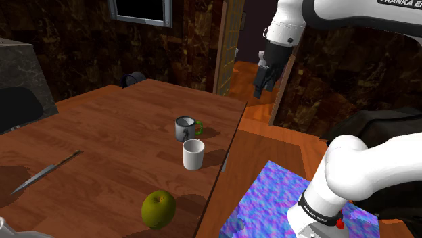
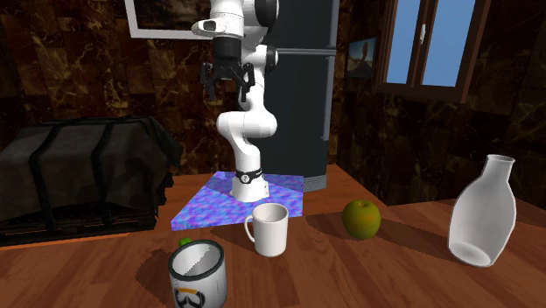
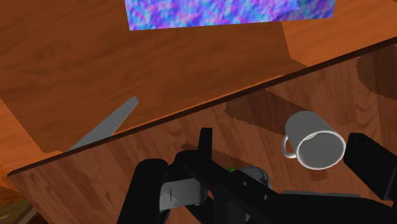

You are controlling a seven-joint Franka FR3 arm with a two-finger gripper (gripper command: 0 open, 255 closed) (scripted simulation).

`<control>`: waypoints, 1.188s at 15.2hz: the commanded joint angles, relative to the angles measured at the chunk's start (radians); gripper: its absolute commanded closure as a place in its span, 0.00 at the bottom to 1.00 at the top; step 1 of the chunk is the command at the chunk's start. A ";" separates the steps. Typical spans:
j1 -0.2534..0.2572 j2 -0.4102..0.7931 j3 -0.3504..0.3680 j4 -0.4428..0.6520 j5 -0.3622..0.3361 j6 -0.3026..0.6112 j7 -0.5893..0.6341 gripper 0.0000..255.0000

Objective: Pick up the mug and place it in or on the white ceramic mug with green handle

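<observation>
Plain white mug (image 1: pixel 193 154) upright on the wooden table (image 1: pixel 115 128), near its edge, just beside the greyish mug with green handle (image 1: pixel 186 128). Green apple (image 1: pixel 159 208) further along. Tool (image 1: pixel 261 89) high above, fingers spread, gripping nothing

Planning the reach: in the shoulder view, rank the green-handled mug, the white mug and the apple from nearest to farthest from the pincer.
1. Green-handled mug, down-left of the pincer.
2. White mug, just beside it, nearer the camera.
3. Apple, closest to the camera.
</observation>
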 commanded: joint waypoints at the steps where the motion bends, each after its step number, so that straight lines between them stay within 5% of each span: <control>1: 0.000 0.000 0.000 0.000 0.000 0.000 0.000 0.00; 18: 0.037 0.374 0.248 -0.134 0.035 0.548 0.217 0.00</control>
